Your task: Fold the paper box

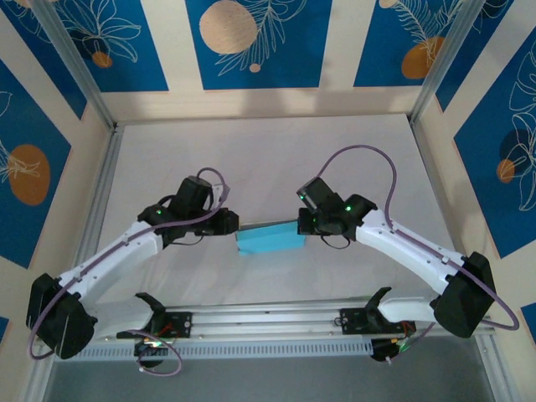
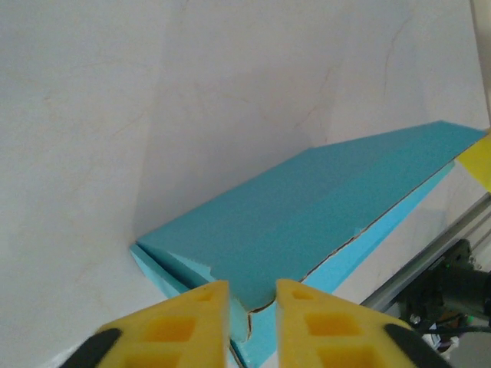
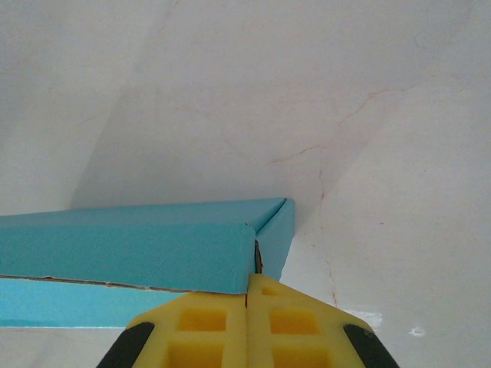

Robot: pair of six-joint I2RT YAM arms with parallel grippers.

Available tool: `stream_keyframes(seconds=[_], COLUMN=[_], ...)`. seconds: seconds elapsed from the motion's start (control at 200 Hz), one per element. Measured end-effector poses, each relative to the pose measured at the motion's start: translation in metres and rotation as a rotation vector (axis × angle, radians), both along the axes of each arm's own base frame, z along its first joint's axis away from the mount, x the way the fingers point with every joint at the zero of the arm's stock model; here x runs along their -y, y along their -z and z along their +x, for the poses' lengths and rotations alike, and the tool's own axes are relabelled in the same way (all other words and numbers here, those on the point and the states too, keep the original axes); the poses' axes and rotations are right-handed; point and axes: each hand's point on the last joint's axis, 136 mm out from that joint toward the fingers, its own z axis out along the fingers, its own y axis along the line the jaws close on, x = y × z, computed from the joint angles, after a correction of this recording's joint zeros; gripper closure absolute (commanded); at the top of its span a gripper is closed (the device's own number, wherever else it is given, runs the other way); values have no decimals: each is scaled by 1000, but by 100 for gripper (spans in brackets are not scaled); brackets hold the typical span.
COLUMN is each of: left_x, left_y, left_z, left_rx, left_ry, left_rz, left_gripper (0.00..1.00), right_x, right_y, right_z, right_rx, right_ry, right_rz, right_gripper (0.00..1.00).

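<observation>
Both arms, the left arm (image 1: 117,251) and the right arm (image 1: 410,247), have white links with black joint housings, bulkiest at eight and four o'clock in the top view. A purple cable (image 1: 368,151) runs along each, and a green light (image 1: 347,203) glows on each wrist. The left gripper (image 2: 252,307) and right gripper (image 3: 247,307) have yellow fingers with square recesses on black mounts.

A blue box (image 1: 270,239) is held above the table (image 1: 276,159). The left gripper (image 1: 234,223) is at its left end, the right gripper (image 1: 301,224) at its right.
</observation>
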Motion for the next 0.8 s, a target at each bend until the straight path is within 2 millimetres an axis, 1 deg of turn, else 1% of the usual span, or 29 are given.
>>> stream_keyframes(seconds=[0.09, 0.13, 0.195, 0.255, 0.315, 0.395, 0.47, 0.57, 0.64, 0.675, 0.755, 0.8], left_x=[-9, -14, -18, -20, -21, -18, -14, -12, -11, -9, -4, 0], left_y=[-2, -5, -14, -21, -25, -25, -24, -25, -29, -31, -35, -34], left_z=[-7, -11, -15, -20, -24, -30, -35, -35, -33, -31, -26, -24], left_rx=[16, 32, 65, 96, 120, 178, 258, 412, 517, 564, 656, 689], left_ry=[5, 4, 6, 17, 44, 132, 241, 404, 506, 550, 640, 693], left_rz=[29, 35, 27, 12, 6, 35, 84, 181, 235, 253, 288, 305], left_gripper=[73, 71, 63, 51, 47, 43, 42, 31, 21, 18, 17, 16], right_x=[0, 0, 0, 0, 0, 0, 0, 0, 0, -1, -1, -1], right_y=[0, 0, 0, 0, 0, 0, 0, 1, 0, 1, 1, 1], right_z=[0, 0, 0, 0, 0, 0, 0, 1, 2, 2, 3, 3], right_rx=[1, 1, 1, 0, 0, 0, 2, 4, 5, 5, 5, 5], right_ry=[2, 3, 4, 6, 6, 5, -2, -15, -20, -22, -25, -27], right_rz=[-2, -2, -2, -1, -1, -1, -5, -13, -16, -18, -20, -21], right_gripper=[100, 100, 100, 100, 100, 100, 100, 100, 100, 100, 100, 100])
